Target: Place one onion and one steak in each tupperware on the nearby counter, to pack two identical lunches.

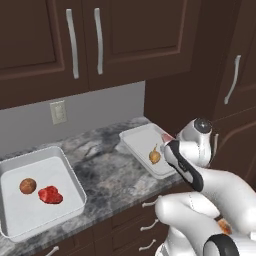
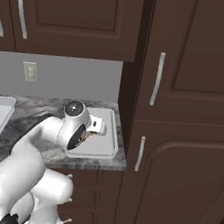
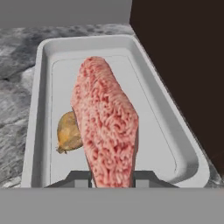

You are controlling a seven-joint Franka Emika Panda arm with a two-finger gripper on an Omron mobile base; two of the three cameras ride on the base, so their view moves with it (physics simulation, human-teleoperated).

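The jaws point(image 3: 111, 177) are clamped on a slab of pink, grainy raw steak point(image 3: 107, 131), held upright over the right-hand tupperware point(image 3: 39, 113), a shallow white rounded-corner tray holding one papery tan onion point(image 3: 68, 132). On the marbled grey stone bench point(image 1: 105, 170), the left tupperware point(image 1: 10, 220) holds a brown onion point(image 1: 28, 186) beside a red steak point(image 1: 50, 195)

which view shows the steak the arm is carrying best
The hand view: the steak stands large between the fingers above the right tupperware. The left base view shows a pink tip; in the right base view the arm blocks it.
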